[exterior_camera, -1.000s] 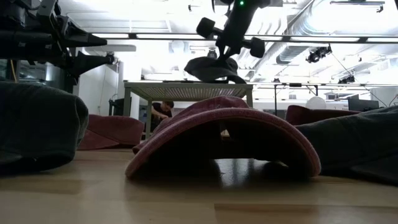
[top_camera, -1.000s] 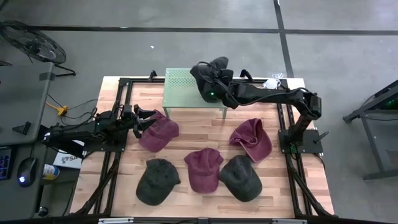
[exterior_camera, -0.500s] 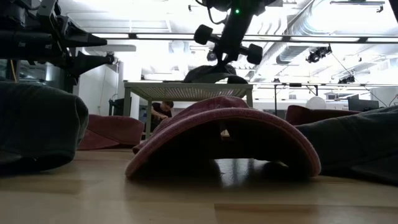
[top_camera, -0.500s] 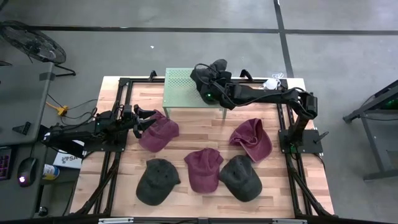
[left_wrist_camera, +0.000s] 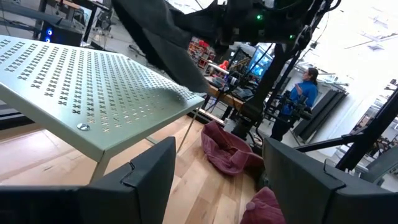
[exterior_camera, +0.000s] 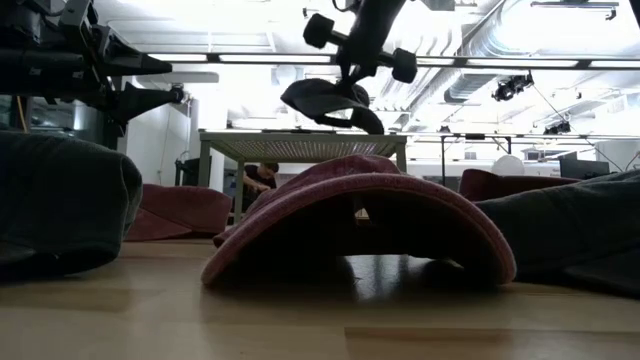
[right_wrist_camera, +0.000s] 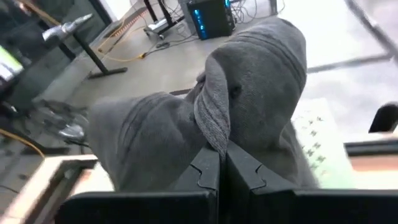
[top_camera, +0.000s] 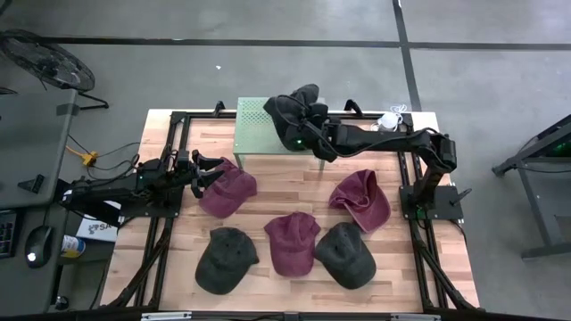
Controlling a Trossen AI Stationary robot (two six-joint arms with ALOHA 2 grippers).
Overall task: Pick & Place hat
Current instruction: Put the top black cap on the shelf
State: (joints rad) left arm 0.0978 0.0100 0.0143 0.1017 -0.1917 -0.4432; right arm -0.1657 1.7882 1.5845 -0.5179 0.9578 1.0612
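While the right arm reaches in from the right edge of the high view toward top centre, the scene reads as follows:

Right gripper [top_camera: 299, 120]: clenched on the dark grey hat [top_camera: 294, 107], pinching a fold of its cloth between the 2 fingers, as the right wrist view shows [right_wrist_camera: 217, 165].

Dark grey hat: hanging from the right gripper above the green stand [top_camera: 259, 125], at the top centre of the high view; in the low view it hangs clear of the stand's top [exterior_camera: 325, 100], brim drooping.

Green stand: a perforated platform on legs at the upper middle of the table [top_camera: 294, 183]; its surface fills the upper left of the left wrist view [left_wrist_camera: 81, 93].

Left gripper [top_camera: 203, 172]: released, fingers spread wide with nothing between them, at the left middle of the high view, just beside a maroon hat [top_camera: 227, 190].

Other hats on the table: 1 maroon at centre right [top_camera: 361, 199], 1 maroon at lower centre [top_camera: 291, 242], 1 dark grey at lower left [top_camera: 225, 259], 1 dark grey at lower centre right [top_camera: 344, 254].

Low view foreground: the lower-centre maroon hat fills the middle of the frame [exterior_camera: 360, 225].

Room: a person in blue stands at the upper right of the left wrist view [left_wrist_camera: 301, 96].
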